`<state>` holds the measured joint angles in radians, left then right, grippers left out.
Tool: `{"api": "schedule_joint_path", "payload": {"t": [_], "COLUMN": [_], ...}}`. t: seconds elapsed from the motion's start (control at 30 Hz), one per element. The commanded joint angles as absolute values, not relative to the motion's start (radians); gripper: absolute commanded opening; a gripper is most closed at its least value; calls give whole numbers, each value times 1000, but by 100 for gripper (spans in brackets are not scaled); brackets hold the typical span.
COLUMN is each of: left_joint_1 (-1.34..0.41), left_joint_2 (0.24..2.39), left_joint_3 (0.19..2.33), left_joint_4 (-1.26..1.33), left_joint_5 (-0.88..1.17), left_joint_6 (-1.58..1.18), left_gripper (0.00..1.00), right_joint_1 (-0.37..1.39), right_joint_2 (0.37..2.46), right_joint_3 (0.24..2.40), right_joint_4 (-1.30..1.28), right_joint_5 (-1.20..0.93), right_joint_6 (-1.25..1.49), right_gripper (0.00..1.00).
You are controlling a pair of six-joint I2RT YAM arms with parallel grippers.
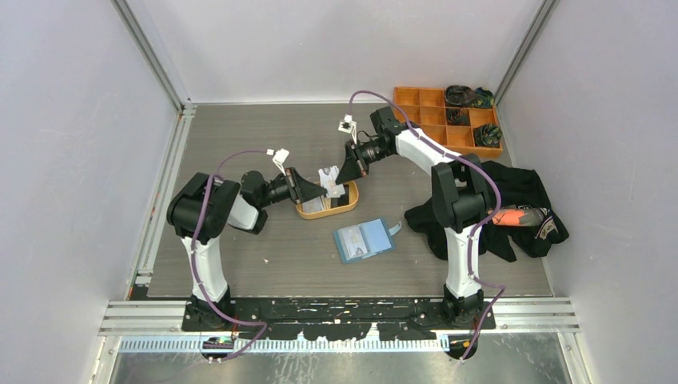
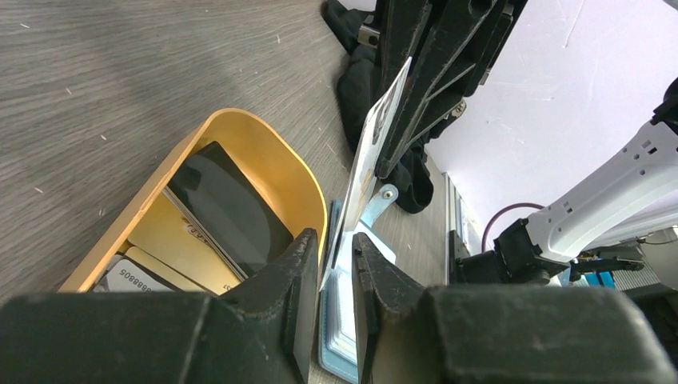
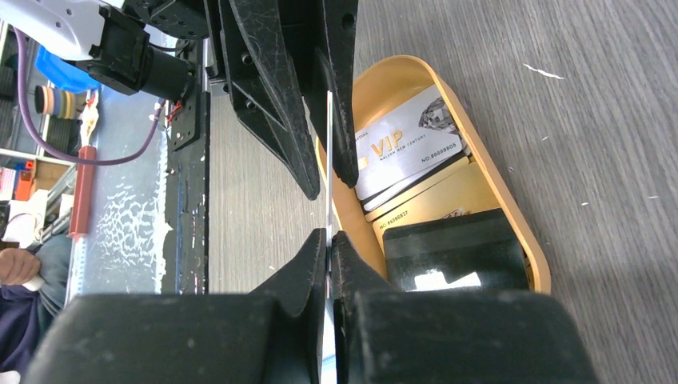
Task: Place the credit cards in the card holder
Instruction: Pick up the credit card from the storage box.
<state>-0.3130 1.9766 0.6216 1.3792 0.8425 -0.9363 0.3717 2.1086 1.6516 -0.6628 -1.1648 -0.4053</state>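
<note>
Handover mid-air: thin white rectangular credit card (image 1: 328,178) is held flat above shallow orange oval plastic tray (image 1: 352,206), between both arms. Right gripper (image 3: 328,240) is clamped on one end, jaws nearly together with only the card edge between them. Left gripper (image 2: 332,250) straddles the other end, jaws narrow, slim gap visible beside the card, so by my read not gripping it yet. More cards lie in the tray: silver VIP card (image 3: 408,152), gold card (image 3: 448,200), glossy black card (image 2: 228,208). Blue square fold-over card holder (image 1: 364,240) lies open and flat on grey wood-grain table (image 1: 240,256), near the tray on the side toward the arm bases, apart from both grippers.

To do it well: left should close fully and squarely on the card before right lets go, since an early release likely drops it into the tray. Grip near the end, leaving a long free edge to slide into a clear pocket. Present the card flat to the pocket mouth.
</note>
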Motion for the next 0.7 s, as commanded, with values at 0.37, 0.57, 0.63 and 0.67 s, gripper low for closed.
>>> {"api": "schedule_joint_path", "payload": {"t": [0.37, 0.57, 0.63, 0.67], "left_joint_1": [-316, -311, -308, -307], "left_joint_2": [2005, 2018, 2023, 2024], "left_joint_3": [664, 660, 661, 660], "left_joint_4": [1431, 1431, 1431, 1431], "left_joint_5": [889, 861, 856, 852], "left_joint_6": [-959, -980, -985, -986], "left_gripper": [0, 0, 0, 0], "right_joint_1": [362, 363, 363, 363], "right_joint_2": [2110, 2141, 2153, 2158], "right_joint_3": [1702, 1712, 1715, 1717], "right_joint_4": [-669, -667, -666, -667], "right_joint_5": [-1164, -1107, -1100, -1095], "right_joint_6": [-417, -427, -434, -439], "right_gripper": [2, 10, 15, 16]}}
